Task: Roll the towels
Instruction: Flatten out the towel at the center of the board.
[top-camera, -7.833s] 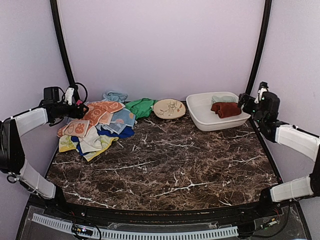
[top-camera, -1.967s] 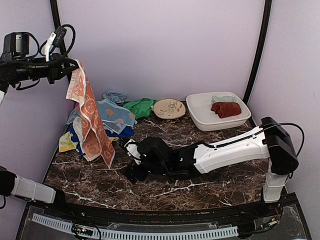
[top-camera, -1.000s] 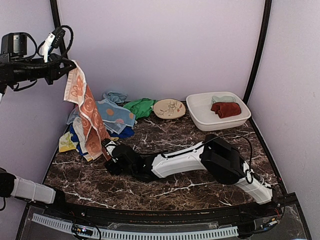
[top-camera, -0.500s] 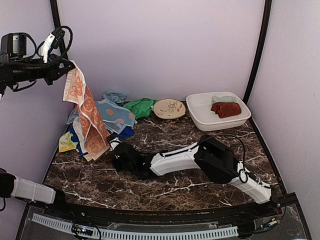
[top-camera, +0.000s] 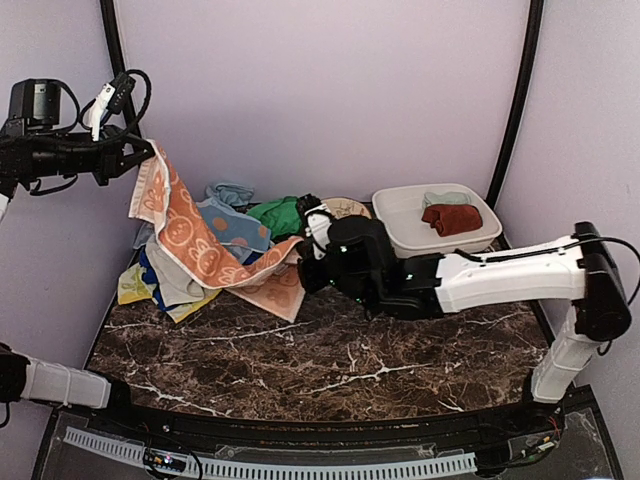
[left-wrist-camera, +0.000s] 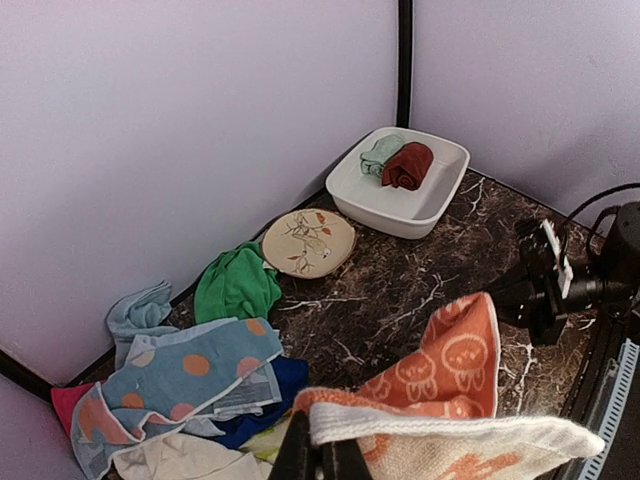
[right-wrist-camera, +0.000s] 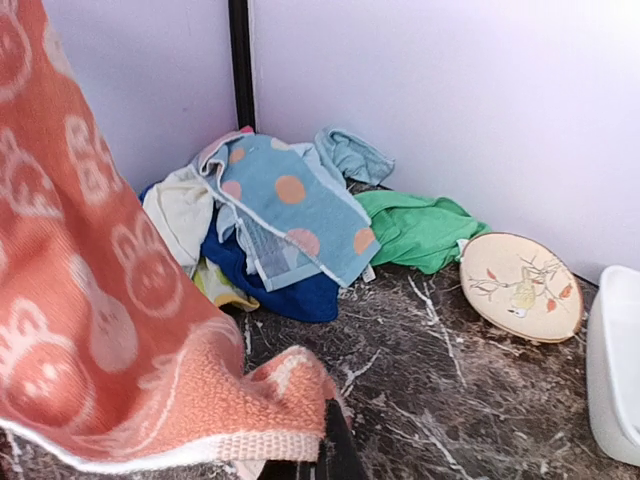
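Observation:
An orange towel with a cream pattern (top-camera: 205, 250) hangs stretched between both grippers above the table's left side. My left gripper (top-camera: 145, 160) is raised at the far left and shut on the towel's upper corner (left-wrist-camera: 322, 455). My right gripper (top-camera: 303, 268) is shut on the opposite lower corner (right-wrist-camera: 335, 450), near the table's middle. Behind lies a pile of other towels: a light blue one with orange dots (top-camera: 232, 228), a green one (top-camera: 278, 213), and a yellow one (top-camera: 130, 288).
A white tub (top-camera: 420, 240) at the back right holds a rolled dark red towel (top-camera: 452, 218) and a pale green one (top-camera: 445, 198). A round cream plate (left-wrist-camera: 308, 242) lies between the tub and the pile, half hidden behind my right arm in the top view.
My right gripper has shut on the hanging towel's lower corner and carried it up and to the right. The towel went from hanging straight down to stretched between both grippers.

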